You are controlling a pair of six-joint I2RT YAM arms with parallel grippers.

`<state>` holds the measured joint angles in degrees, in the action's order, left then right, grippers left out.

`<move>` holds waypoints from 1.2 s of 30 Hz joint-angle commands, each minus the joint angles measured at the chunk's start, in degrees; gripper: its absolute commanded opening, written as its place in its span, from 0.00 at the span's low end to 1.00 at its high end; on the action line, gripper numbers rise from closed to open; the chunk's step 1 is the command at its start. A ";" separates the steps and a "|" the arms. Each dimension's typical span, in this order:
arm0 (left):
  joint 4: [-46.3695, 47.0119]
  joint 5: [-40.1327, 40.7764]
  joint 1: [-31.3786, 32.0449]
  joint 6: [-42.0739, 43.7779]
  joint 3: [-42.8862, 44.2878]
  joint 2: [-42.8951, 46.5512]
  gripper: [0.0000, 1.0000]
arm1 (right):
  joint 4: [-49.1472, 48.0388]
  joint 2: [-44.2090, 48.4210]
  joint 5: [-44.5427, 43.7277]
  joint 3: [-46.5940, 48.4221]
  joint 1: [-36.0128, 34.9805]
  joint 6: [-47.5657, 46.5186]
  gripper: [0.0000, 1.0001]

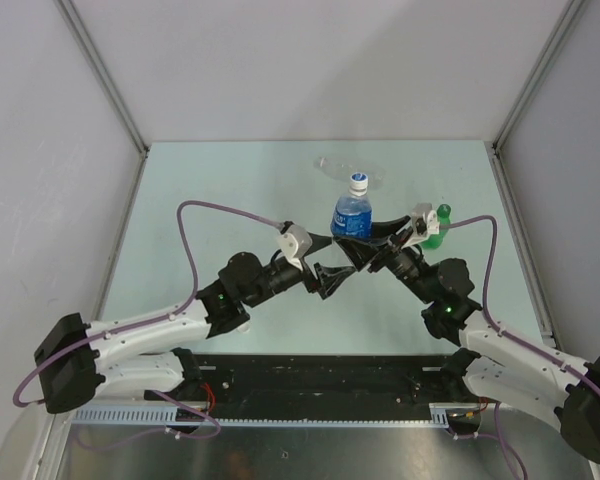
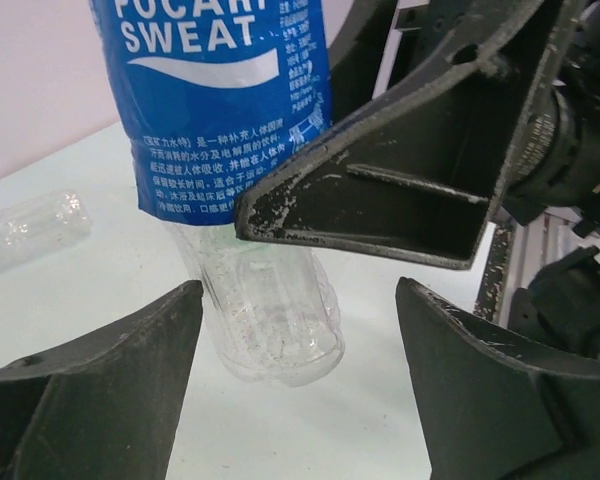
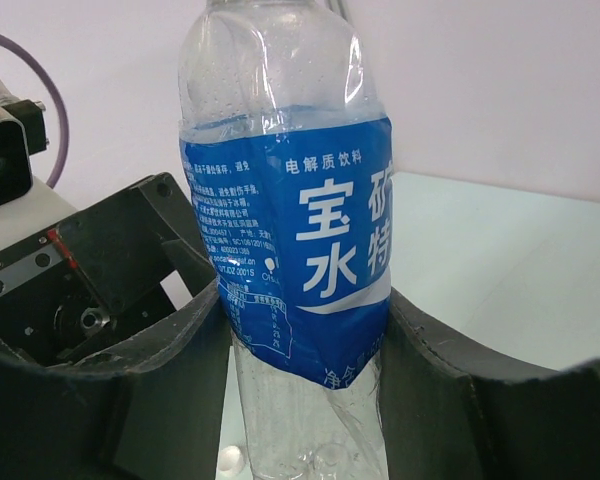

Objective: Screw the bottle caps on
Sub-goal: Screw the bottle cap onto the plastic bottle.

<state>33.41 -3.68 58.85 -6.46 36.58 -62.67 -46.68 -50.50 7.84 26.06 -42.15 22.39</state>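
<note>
The clear bottle with a blue label (image 1: pixel 352 216) is held upright above mid-table with a white cap (image 1: pixel 358 183) on its neck. My right gripper (image 1: pixel 368 246) is shut on its lower body; in the right wrist view both fingers (image 3: pixel 450 390) press the bottle (image 3: pixel 290 250). My left gripper (image 1: pixel 332 280) is open just in front of the bottle. In the left wrist view the bottle's clear base (image 2: pixel 275 315) lies beyond my left gripper (image 2: pixel 300 350), touching neither finger. A loose white cap (image 3: pixel 230 460) lies on the table under my left arm.
A translucent green bottle (image 1: pixel 435 230) stands right behind the right wrist. A clear unlabelled bottle (image 1: pixel 345 168) lies on its side at the back, also at the left of the left wrist view (image 2: pixel 30 230). Grey walls enclose the pale table (image 1: pixel 210 190).
</note>
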 commanded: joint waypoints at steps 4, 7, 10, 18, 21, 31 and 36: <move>2.20 6.94 -0.22 -1.96 4.16 -4.52 0.75 | -5.07 0.00 0.21 2.59 -4.79 -2.04 0.00; 3.06 8.25 -0.23 -2.83 4.46 -5.25 0.69 | -5.08 -0.38 0.43 2.61 -5.58 -2.27 0.00; 4.55 8.73 -0.23 -3.39 4.54 -5.74 0.65 | -5.45 -0.62 1.23 2.59 -6.22 -2.01 0.00; 6.90 9.53 -0.22 -3.78 3.34 -5.18 0.39 | -5.10 -0.95 1.14 2.61 -7.72 -2.20 0.02; 7.52 9.94 -0.23 -3.51 2.69 -4.90 0.26 | -4.40 -0.95 1.69 2.59 -7.70 -2.20 0.10; 8.26 9.94 -0.23 -2.43 -0.45 -3.18 0.01 | 2.78 3.11 8.74 2.59 -7.77 -8.42 0.50; 9.34 10.07 -0.39 -1.41 -3.17 -1.70 0.00 | 6.49 5.96 9.62 2.59 -7.72 -10.75 0.69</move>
<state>38.81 2.37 59.66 -9.43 35.00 -66.32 -42.50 -47.77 8.34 26.59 -47.90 13.32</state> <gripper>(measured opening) 0.564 0.652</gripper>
